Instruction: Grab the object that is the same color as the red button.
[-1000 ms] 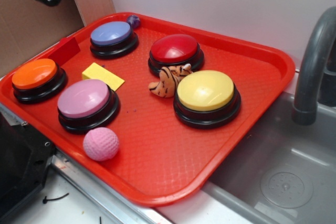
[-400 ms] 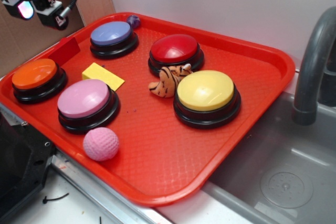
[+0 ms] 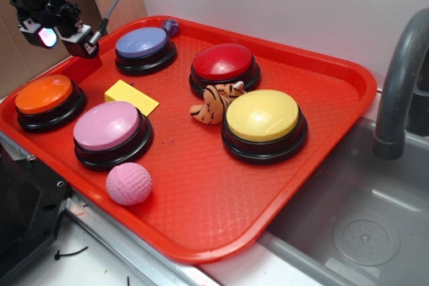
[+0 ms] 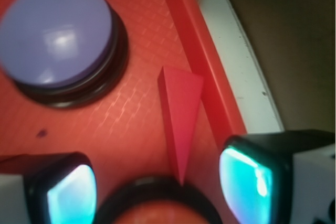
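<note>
While the red button (image 3: 223,62) sits mid-tray, the gripper (image 3: 59,39) hangs wide open and empty above the red block (image 4: 179,120) by the tray (image 3: 335,125) rim.

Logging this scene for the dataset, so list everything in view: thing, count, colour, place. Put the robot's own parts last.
Large plastic tray: one, red, beside the sink.
Round dome push buttons on black bases: five; dark-red button at back centre, blue-purple back left, orange far left, pink front left, yellow centre right.
Small wedge-shaped block: one, red, by the tray's left rim, between the blue-purple and orange buttons.
Flat yellow block: one, between the blue-purple and pink buttons.
Dimpled pink ball: one, front of tray.
Striped tiger toy: one, orange, between the dark-red and yellow buttons.
Small purple object: one, back rim.
Grey faucet and metal sink: right.
Gripper: one, black, open above the red block.
</note>
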Tool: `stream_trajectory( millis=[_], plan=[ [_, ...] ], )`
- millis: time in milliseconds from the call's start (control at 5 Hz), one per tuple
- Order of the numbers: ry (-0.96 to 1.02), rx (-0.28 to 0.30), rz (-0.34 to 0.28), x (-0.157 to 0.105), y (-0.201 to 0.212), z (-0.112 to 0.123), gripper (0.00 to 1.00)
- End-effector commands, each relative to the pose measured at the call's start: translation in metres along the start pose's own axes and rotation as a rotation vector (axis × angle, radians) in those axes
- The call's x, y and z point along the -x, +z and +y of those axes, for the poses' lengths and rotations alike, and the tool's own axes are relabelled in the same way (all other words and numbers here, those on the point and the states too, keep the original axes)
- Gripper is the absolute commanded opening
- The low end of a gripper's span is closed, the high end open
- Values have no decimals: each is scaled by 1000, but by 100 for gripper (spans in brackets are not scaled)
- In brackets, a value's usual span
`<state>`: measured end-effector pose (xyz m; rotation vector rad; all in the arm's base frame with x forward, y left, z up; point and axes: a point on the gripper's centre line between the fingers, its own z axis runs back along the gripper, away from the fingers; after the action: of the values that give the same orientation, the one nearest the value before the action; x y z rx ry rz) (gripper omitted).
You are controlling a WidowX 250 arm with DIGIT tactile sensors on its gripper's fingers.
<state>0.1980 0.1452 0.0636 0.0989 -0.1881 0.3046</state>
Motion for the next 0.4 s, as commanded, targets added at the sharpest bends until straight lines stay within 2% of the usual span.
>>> stream_trajectory(
  millis=[0, 200],
  plan=[
    [42, -57, 14, -10, -21, 12, 100],
    [72, -85, 34, -12, -32, 20, 100]
  ],
)
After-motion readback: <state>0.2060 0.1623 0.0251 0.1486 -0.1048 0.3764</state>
